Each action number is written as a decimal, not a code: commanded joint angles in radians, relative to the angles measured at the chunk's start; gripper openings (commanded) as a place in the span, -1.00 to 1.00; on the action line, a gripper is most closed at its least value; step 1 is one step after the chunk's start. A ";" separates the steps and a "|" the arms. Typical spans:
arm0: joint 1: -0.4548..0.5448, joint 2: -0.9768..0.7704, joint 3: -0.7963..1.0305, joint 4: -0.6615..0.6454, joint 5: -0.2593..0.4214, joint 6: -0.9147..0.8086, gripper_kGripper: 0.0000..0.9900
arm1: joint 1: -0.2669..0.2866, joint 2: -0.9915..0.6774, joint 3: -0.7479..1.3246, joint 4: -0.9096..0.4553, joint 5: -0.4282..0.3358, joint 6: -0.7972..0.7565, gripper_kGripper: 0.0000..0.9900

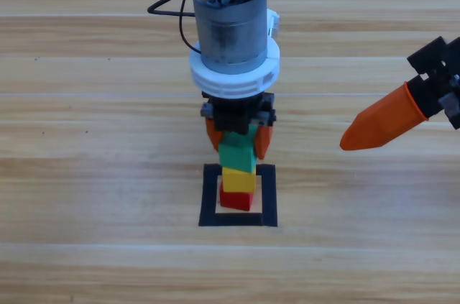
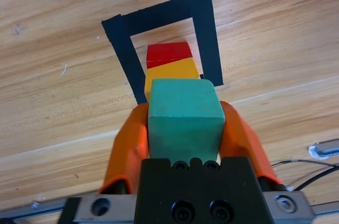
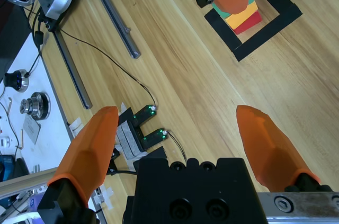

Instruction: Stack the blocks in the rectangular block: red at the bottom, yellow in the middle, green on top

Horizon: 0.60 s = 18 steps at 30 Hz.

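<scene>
In the high view the red cube rests inside the black tape square. The yellow cube sits on it, and the green cube sits on the yellow one. My left gripper comes down from the top and is shut on the green cube, one orange jaw on each side. The left wrist view shows the yellow cube and red cube below it within the tape square. My right gripper waits at the right edge, open and holding nothing.
A black cable loops behind the left arm. The right wrist view shows a metal rail, a thin cable and a small black device with green lights on the table's side.
</scene>
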<state>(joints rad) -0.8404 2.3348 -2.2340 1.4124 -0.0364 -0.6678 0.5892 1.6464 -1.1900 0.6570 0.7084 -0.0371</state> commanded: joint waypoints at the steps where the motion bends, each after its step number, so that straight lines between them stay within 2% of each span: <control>1: -0.026 -0.006 0.040 0.008 0.010 0.011 1.00 | -0.023 -0.051 0.038 -0.034 0.017 -0.006 1.00; 18: -0.025 -0.072 0.047 0.008 0.010 0.022 1.00 | -0.023 -0.063 0.027 -0.034 0.017 -0.009 1.00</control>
<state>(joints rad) -0.8404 2.3303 -2.2149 1.4124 -0.0364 -0.6666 0.5892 1.6464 -1.1838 0.6570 0.7084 -0.0416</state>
